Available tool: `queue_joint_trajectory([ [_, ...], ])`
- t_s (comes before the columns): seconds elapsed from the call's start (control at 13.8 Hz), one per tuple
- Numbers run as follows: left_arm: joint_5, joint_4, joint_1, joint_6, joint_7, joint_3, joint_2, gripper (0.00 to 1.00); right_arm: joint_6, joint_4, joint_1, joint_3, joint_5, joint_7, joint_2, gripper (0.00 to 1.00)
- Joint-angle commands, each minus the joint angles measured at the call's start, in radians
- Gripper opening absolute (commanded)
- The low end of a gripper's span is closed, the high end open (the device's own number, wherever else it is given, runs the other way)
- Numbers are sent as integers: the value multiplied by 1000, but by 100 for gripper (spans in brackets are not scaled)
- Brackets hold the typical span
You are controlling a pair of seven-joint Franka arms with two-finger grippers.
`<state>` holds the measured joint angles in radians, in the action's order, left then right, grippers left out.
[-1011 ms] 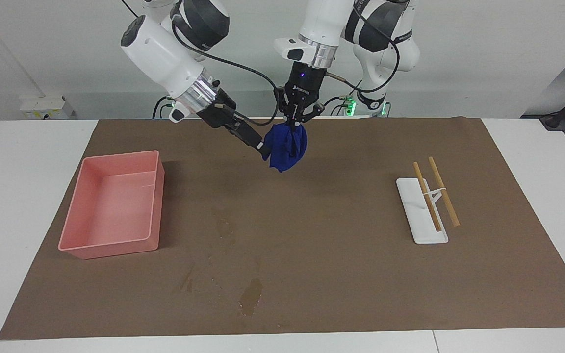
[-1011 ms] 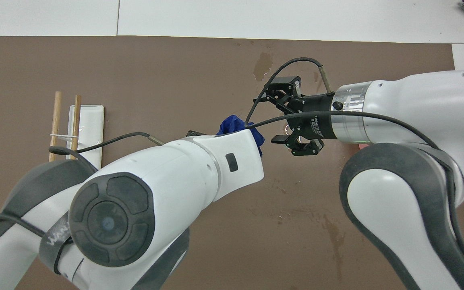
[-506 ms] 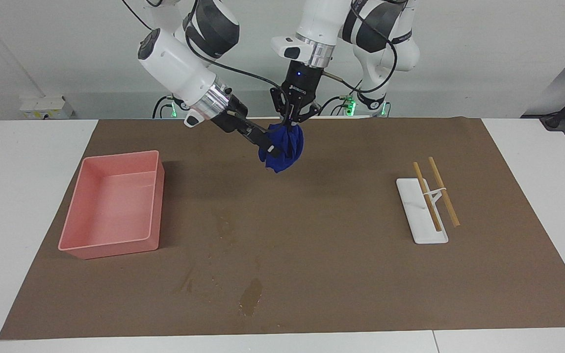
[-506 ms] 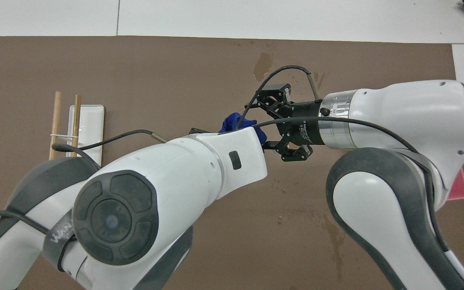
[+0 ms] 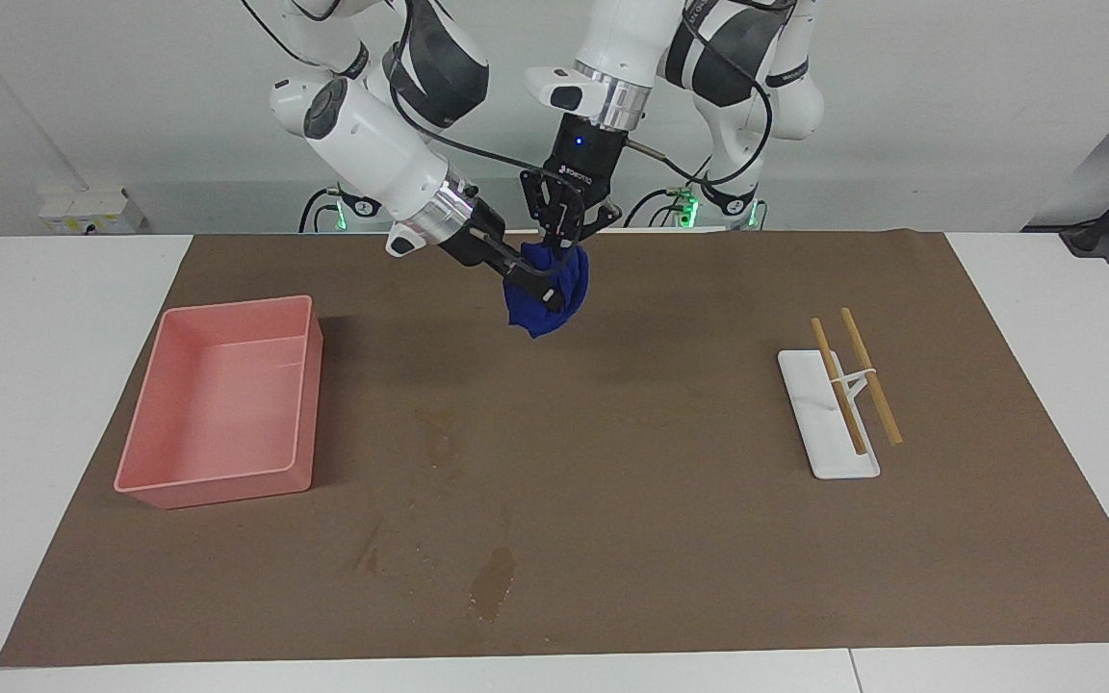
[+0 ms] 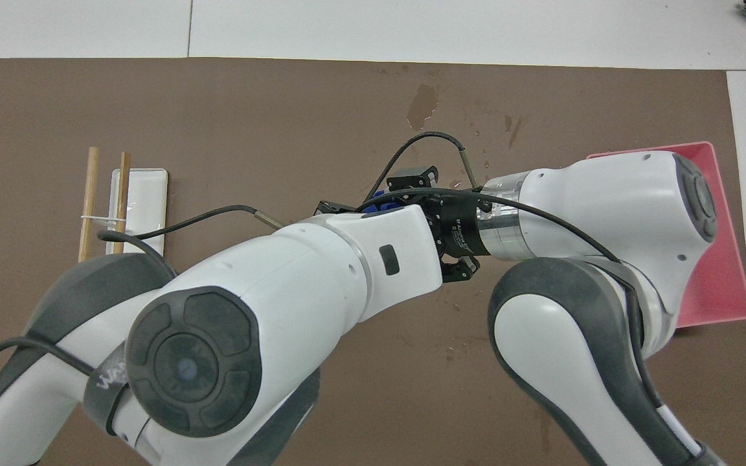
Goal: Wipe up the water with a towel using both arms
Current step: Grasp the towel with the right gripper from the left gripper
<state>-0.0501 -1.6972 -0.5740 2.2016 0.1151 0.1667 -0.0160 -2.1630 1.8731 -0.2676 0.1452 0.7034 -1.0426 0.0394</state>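
So both black two-finger grippers are bunched up mid-air over the brown mat [image 5: 670, 539], around the middle from front to back. Left gripper [image 5: 562, 243] comes down from above w/ its fingers pinched on the top of the small crumpled royal-blue towel [image 5: 547, 291], which hangs under it clear of the mat. Right gripper [image 5: 528, 281] pokes in from the side at a slant, tips right against the towel's side; can't tell if it's actually clamped or just touching. In the overhead view the white arms hide nearly all the cloth.

Water: biggest dark glossy puddle [image 5: 492, 581] sits on the mat well away from both grippers, farther from the robots, w/ fainter streaks [image 5: 369, 556] beside it toward the right arm's end. Pink plastic tray [image 5: 227, 318] is off at that same end. White flat holder w/ two wooden sticks [image 5: 838, 460] is at the left arm's end.
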Motion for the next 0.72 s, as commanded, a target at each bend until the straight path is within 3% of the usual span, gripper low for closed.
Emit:
queue_joint_trajectory([
  [0.0,19,51,-20,21,5,-12,-27,0,37,21,10,2,24,65,-21,0],
  [0.51,12,41,-18,18,0,-7,-27,1,69,15,27,-4,21,102,-19,0],
  [0.58,15,37,-18,17,0,-9,-25,69,92,12,40,-4,13,127,-19,0],
  [0.65,16,33,-18,14,0,-9,-24,100,119,12,54,-4,11,157,-21,0],
])
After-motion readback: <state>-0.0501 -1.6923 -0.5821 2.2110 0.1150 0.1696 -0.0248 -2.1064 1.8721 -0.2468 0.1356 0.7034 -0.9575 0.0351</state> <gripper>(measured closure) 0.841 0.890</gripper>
